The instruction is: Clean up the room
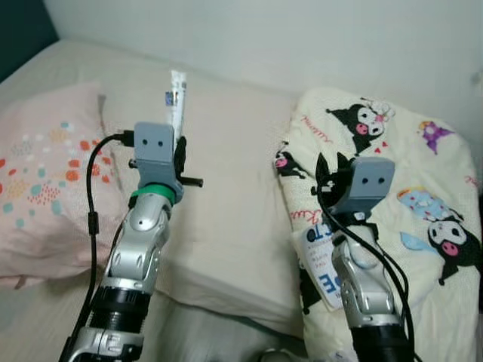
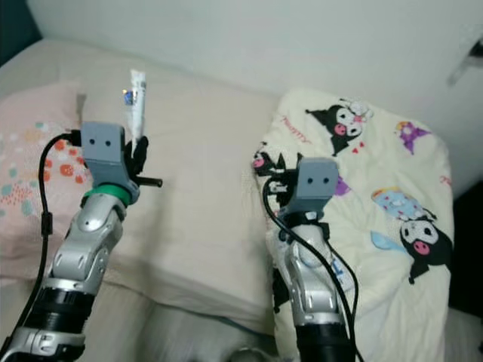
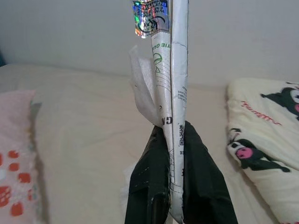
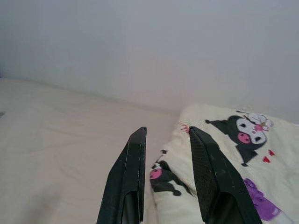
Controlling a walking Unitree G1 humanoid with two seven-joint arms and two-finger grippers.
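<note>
Wrapper (image 3: 170, 70), white plastic, is clamped upright in the left gripper (image 3: 174, 154) over the bed (image 1: 226, 196), while the right gripper (image 4: 166, 154) has jaws apart by the cartoon blanket (image 1: 407, 173).

On the bed (image 1: 241, 151) before me, a pillow (image 1: 45, 181) lay left, a folded blanket (image 1: 407, 196) right, a wall (image 1: 302, 38) behind.

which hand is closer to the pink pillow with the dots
Left. The left hand, clamped on a white wrapper, hangs just beside the pink pillow; the right hand is over the cartoon blanket, farther off.
</note>
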